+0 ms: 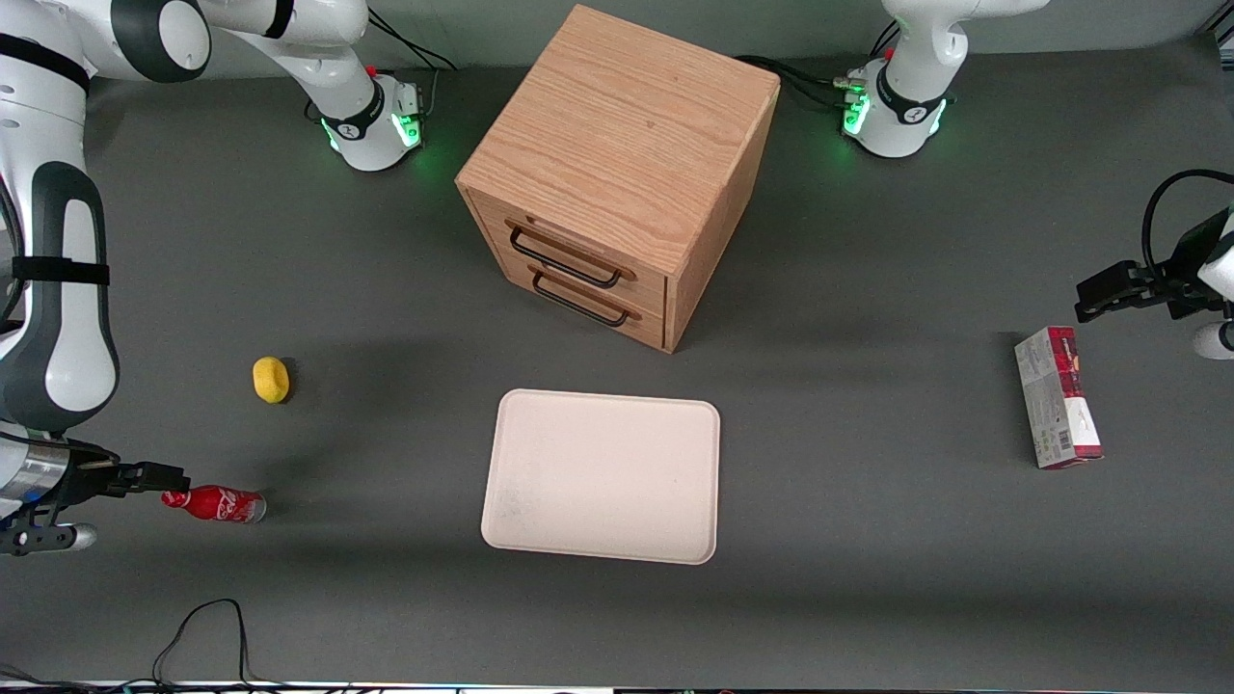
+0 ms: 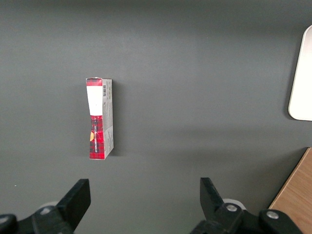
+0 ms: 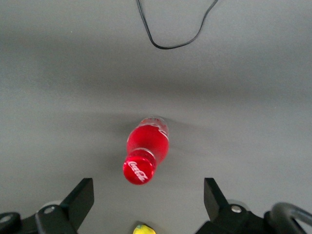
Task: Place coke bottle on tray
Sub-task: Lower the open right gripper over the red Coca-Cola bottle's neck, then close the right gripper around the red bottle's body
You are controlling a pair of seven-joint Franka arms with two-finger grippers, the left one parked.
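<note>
Red bottle (image 1: 214, 504) with white script, cream tray (image 1: 603, 475), yellow lump (image 1: 271, 379), grey counter (image 1: 868, 540), black pincer (image 3: 146, 204).

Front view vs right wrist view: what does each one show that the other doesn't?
Only the front view shows the tray, bare, the wooden drawer box and the red-and-grey carton toward the parked arm's end.

Only the right wrist view shows the gripper's two fingers spread wide apart.

Both show the coke bottle standing on the table, the open gripper above it without touching it, and the yellow lump.
</note>
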